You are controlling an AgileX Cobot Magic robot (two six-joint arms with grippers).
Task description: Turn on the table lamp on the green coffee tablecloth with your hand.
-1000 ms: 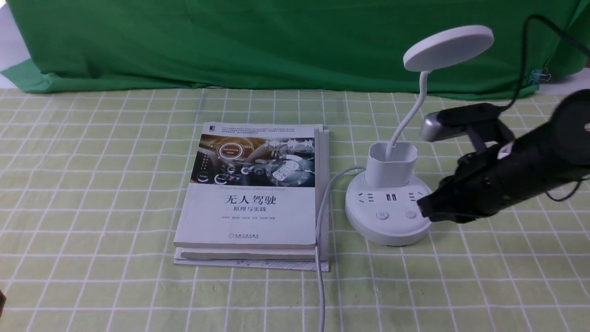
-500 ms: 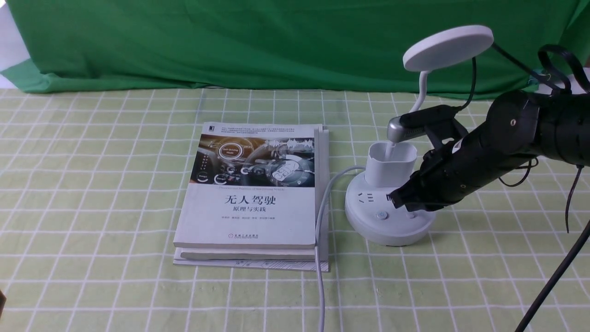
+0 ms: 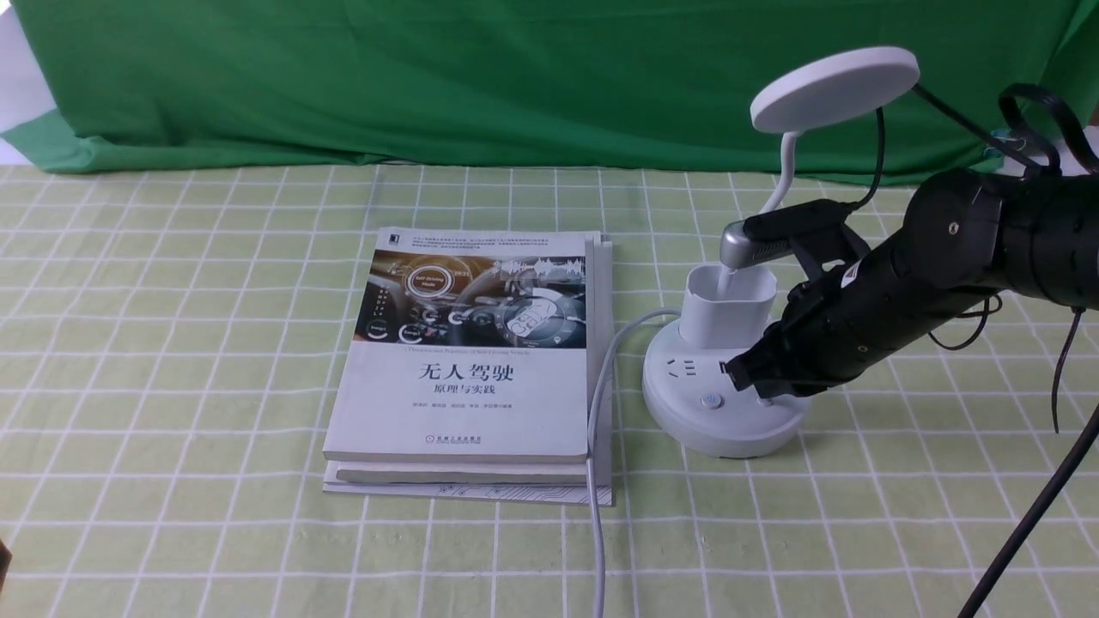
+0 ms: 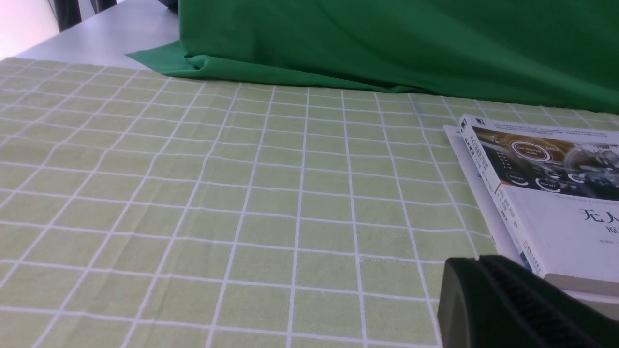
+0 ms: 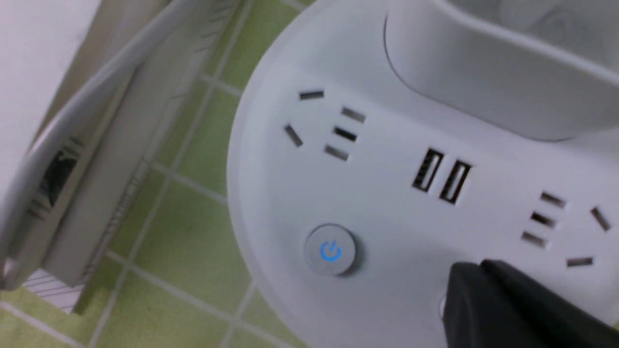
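Note:
The white table lamp (image 3: 725, 403) stands on the green coffee tablecloth (image 3: 172, 360), right of centre. Its disc head (image 3: 834, 87) is unlit. The round base has sockets, USB ports and two buttons. The left button (image 3: 710, 400) shows a blue power mark, clearer in the right wrist view (image 5: 331, 251). My right gripper (image 3: 745, 376) is shut and empty, its tip lying over the right button, which is almost hidden under it (image 5: 466, 290). My left gripper (image 4: 476, 270) is shut and empty, low over the cloth beside the book, out of the front view.
A stack of books (image 3: 472, 360) lies left of the lamp, also in the left wrist view (image 4: 546, 193). The lamp's white cable (image 3: 594, 463) runs along the books to the front edge. A dark green backdrop (image 3: 481, 77) hangs behind. A black cable (image 3: 1030, 515) hangs at right.
My right arm swung in from the right over the lamp base and its tip came onto the right button; in the last half second it barely moved. The lamp head stays unlit.

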